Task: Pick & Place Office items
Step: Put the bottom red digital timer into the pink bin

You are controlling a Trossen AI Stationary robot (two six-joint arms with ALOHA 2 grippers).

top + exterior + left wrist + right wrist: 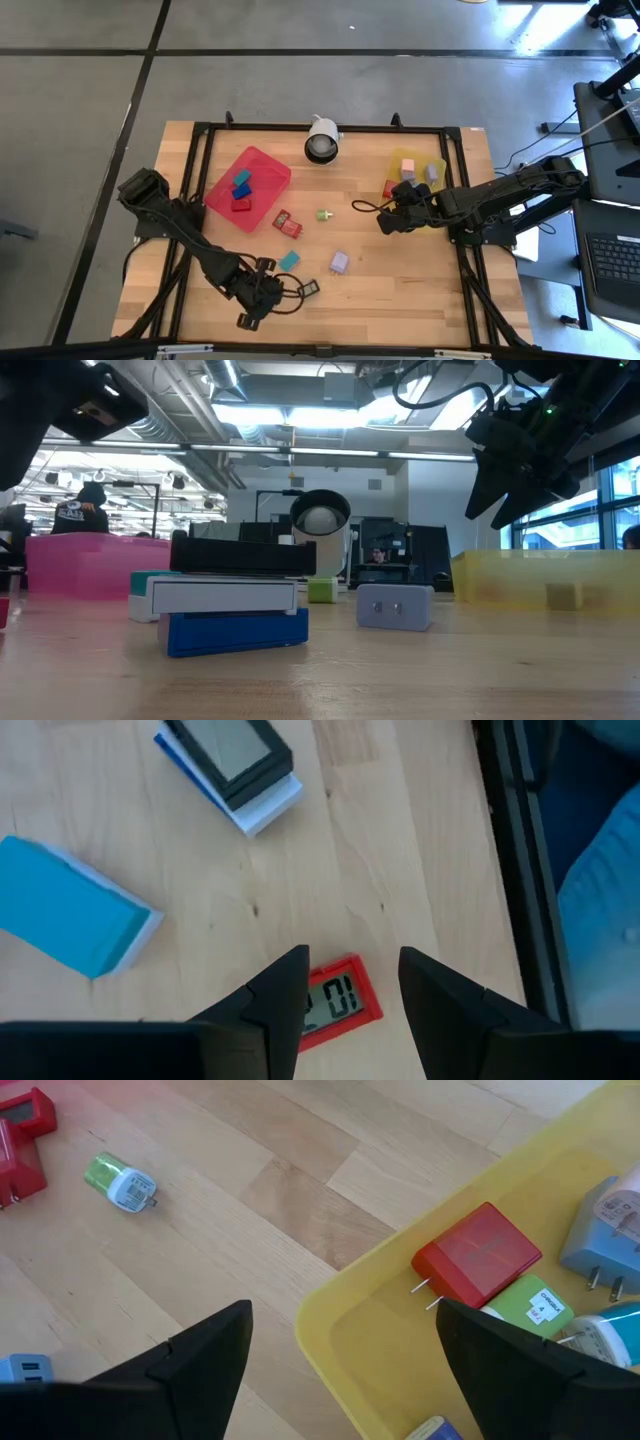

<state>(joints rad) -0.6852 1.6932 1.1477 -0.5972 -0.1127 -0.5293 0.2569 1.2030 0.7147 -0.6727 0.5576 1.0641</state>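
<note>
My left gripper [250, 312] is open near the table's near edge. Its fingers are raised well above a small red clock piece [338, 1002] lying flat on the wood. A teal block [70, 920] and a black, white and blue piece [230, 765] lie beyond it. A lilac adapter [339, 262], a red piece [287, 222] and a green piece [323, 214] lie mid-table. My right gripper [383, 222] is open and empty, raised over the yellow tray's rim [330, 1305].
The red tray [262, 158] at the far left holds blue, teal and red pieces. The yellow tray [398, 158] at the far right holds a red charger [478, 1255] and other pieces. A white camera [321, 140] stands at the far edge. The black frame rail [520, 870] runs along the near edge.
</note>
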